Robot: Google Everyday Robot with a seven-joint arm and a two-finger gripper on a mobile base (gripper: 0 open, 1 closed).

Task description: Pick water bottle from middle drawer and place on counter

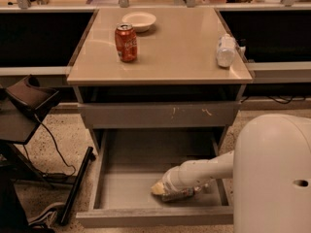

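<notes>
- Filling the lower right corner, the robot's rounded white body (274, 178) stands nearest the camera.
- Just left of it, the middle drawer (155, 216) is pulled fully open, a wide shallow grey tray with low sides and a plain front.
- A white arm (204, 169) reaches from the body leftward and down into the drawer.
- The gripper (159, 188) sits at the arm's pale tip, low over the drawer floor, toward the front and right of centre. Whether it is spread or pressed together cannot be told.
- The water bottle (179, 194) lies on its side on the drawer floor, directly under the end of the arm and partly hidden by it. Whether the gripper touches it cannot be told.
- On the speckled floor (73, 135) to the left, a black pole (75, 188) leans beside the drawer, and a dark chair (29, 98) stands farther left.
- Above the open drawer, a closed grey drawer front (155, 114) carries pale scratch marks on its right half.
- The counter (175, 57), a glossy beige square top, caps the cabinet.
- A red soda can (126, 43) stands upright on the counter's left side.
- A stubby white bottle (226, 50) rests at the counter's right edge.
- A shallow white bowl (139, 21) sits at the back, just behind the can.
</notes>
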